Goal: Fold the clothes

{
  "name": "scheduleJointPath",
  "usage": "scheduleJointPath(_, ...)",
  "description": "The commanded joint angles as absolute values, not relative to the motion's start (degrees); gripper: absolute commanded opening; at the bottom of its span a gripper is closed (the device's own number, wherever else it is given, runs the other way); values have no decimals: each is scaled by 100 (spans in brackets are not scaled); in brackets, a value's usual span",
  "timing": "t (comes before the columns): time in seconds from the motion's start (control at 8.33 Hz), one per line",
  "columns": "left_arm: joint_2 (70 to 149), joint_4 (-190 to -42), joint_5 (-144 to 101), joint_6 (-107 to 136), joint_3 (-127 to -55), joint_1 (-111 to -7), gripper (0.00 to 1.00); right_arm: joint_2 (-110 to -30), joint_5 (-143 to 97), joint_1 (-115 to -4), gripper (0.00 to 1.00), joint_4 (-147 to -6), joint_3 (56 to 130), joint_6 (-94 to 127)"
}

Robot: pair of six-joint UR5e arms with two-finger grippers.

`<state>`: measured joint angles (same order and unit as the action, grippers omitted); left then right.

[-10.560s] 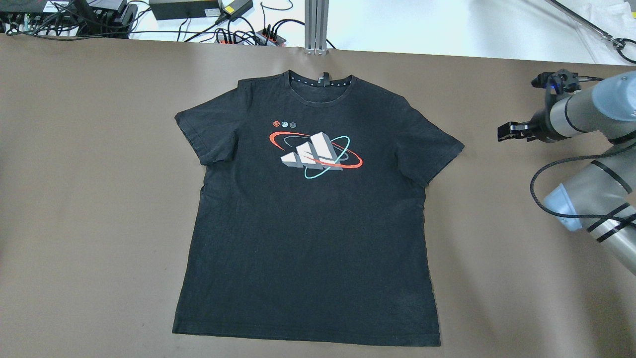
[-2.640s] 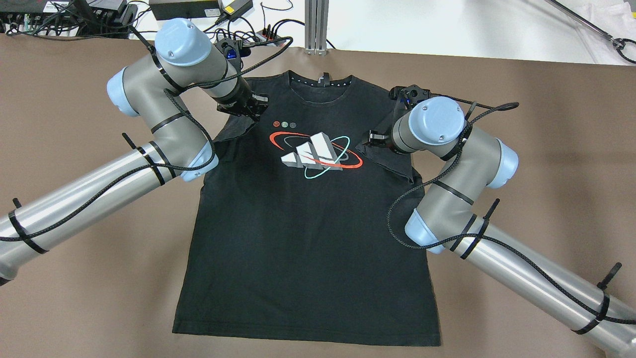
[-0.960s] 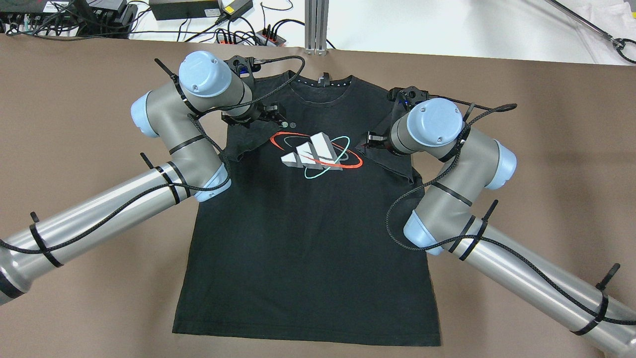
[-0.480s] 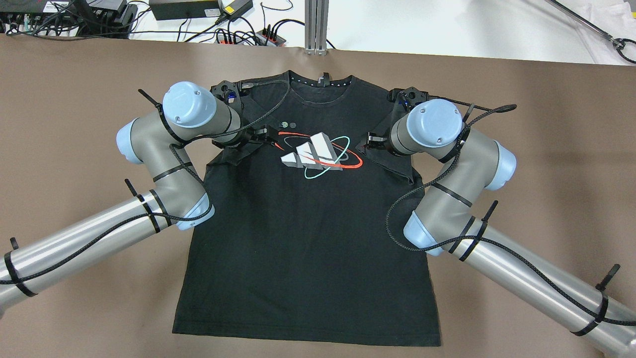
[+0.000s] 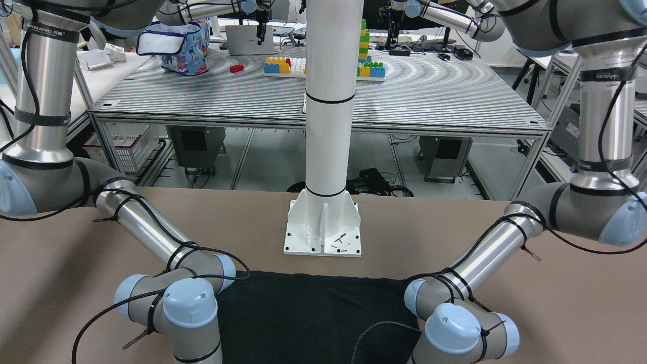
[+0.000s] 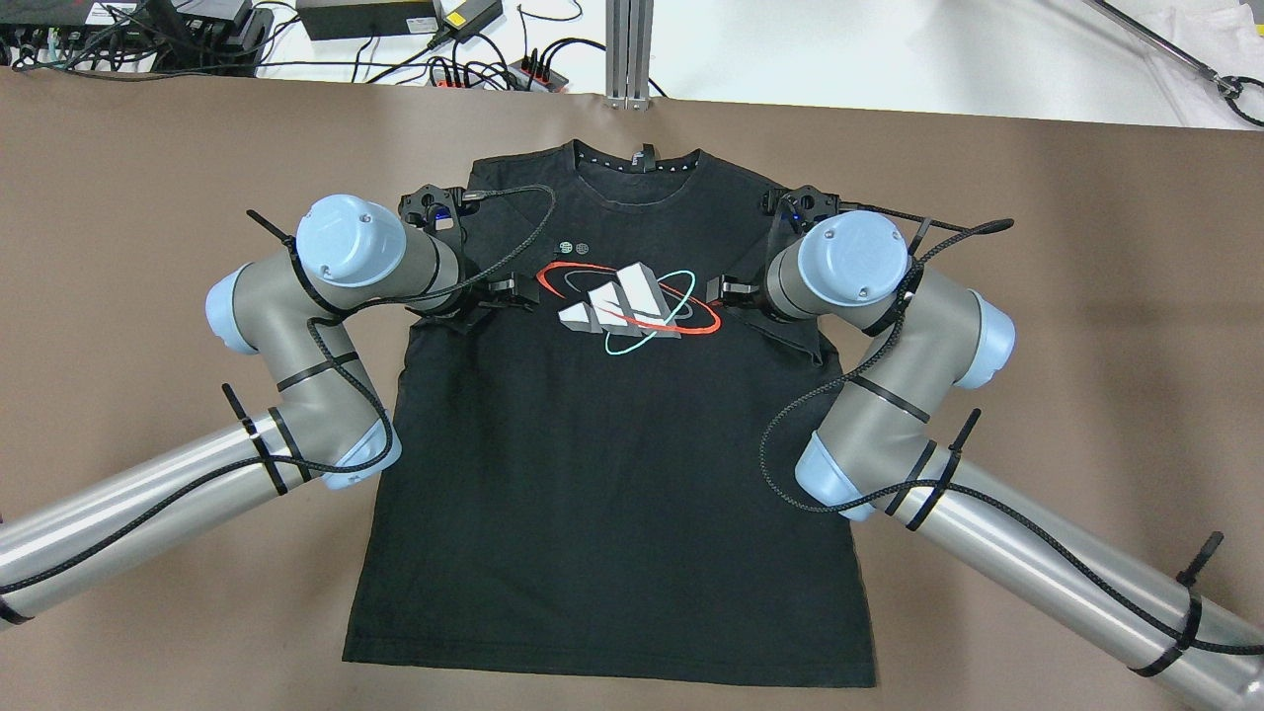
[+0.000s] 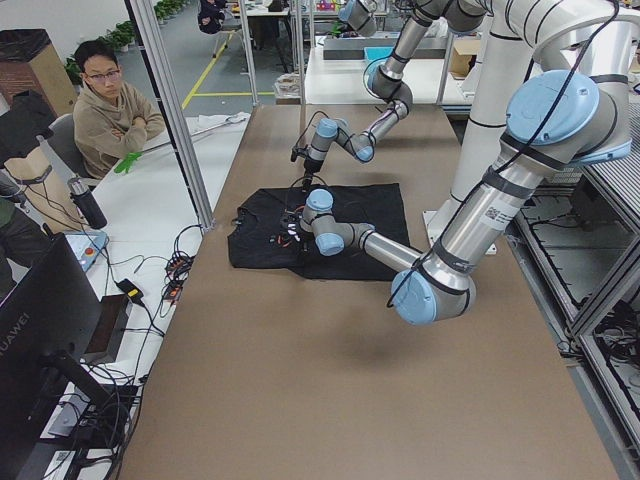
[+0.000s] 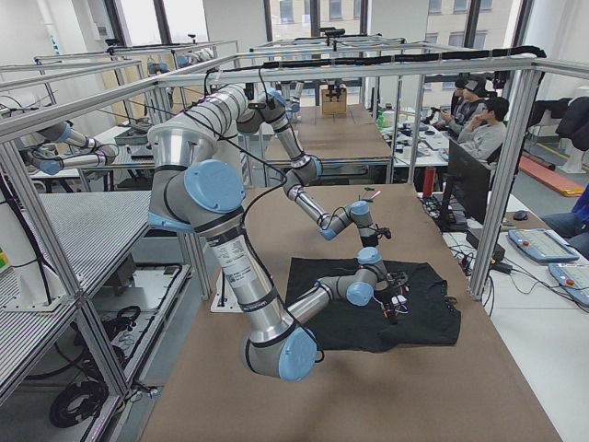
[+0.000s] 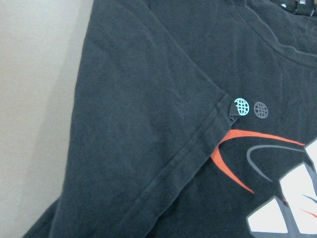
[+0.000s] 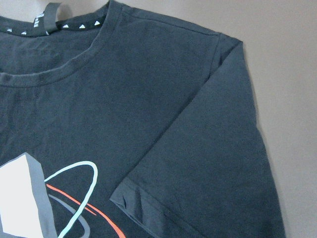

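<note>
The black T-shirt (image 6: pixel 612 474) with a white, red and teal print lies flat on the brown table (image 6: pixel 148 197), collar at the far edge. Both short sleeves are folded inward onto its chest. My left gripper (image 6: pixel 513 292) hovers low over the folded left sleeve (image 9: pixel 143 148), open and holding nothing. My right gripper (image 6: pixel 731 288) hovers over the folded right sleeve (image 10: pixel 213 163), open and empty too. Both sleeves lie flat in the wrist views, where no fingers show. The front-facing view shows only the lower part of the shirt between the two arms.
The white pole's base plate (image 5: pixel 323 227) stands on the table just beyond the shirt's hem. An aluminium post (image 6: pixel 628 49) and cables and power bricks (image 6: pixel 464 59) sit past the far edge. A person (image 7: pixel 105 100) sits beside the table.
Both sleeves were folded inward from flat. In the last second my left gripper has moved toward me and left, leaving the left sleeve lying on the chest. My right gripper shifted slightly.
</note>
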<state>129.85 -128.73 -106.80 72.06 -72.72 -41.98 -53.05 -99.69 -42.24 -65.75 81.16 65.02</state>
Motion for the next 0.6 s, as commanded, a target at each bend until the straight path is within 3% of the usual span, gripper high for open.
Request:
scheduleJointPath(0.0, 12159, -12815, -10670, 7259, -8397, -4010, 100, -5396, -9976, -4114, 95, -6478, 8278, 6739)
scheduleJointPath(0.48, 11119, -12115, -10040, 7820, -10165, -3377, 100, -6598, -9958, -3824, 95, -6582, 9726, 7251)
